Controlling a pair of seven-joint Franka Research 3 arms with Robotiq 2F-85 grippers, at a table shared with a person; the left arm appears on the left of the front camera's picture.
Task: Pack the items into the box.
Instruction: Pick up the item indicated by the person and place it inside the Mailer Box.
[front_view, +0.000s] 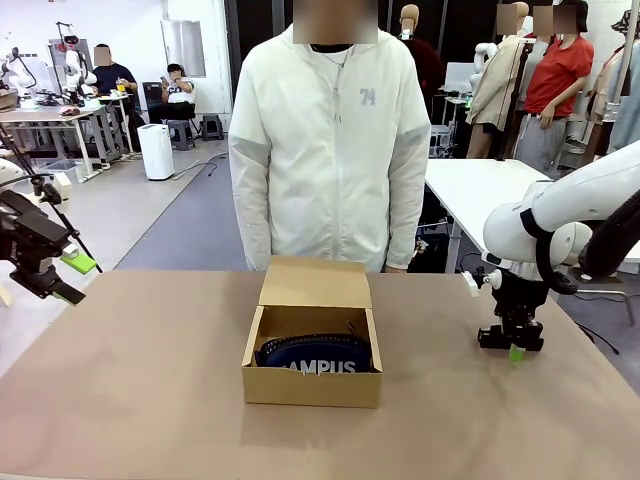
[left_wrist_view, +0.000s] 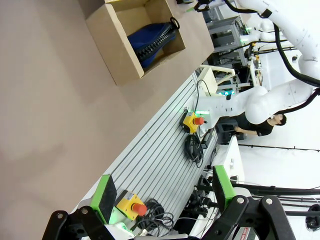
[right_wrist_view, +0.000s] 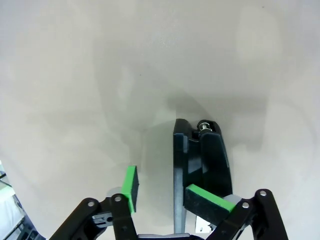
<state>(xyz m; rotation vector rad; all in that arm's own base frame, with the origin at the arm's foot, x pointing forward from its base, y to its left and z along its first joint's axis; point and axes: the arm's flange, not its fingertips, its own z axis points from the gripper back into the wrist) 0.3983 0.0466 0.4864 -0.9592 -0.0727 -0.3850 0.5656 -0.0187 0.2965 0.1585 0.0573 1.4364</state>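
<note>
Two grippers show. The left gripper (front_view: 70, 277) hangs wide open near the left edge of the brown table (front_view: 150, 380). The plain brown cardboard box (front_view: 312, 388) sits mid-table, with the navy zip pouch lettered "CAMPUS" (front_view: 315, 355) inside. The right gripper (front_view: 512, 350) straddles the small black stapler-like bar (right_wrist_view: 200, 155), jaws half-closed, one pad (right_wrist_view: 131, 187) not touching: I would centre it before squeezing.

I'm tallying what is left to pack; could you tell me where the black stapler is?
In the right wrist view the black stapler lies on the table, straddled by the open right gripper; in the front view that is right of the box.
</note>
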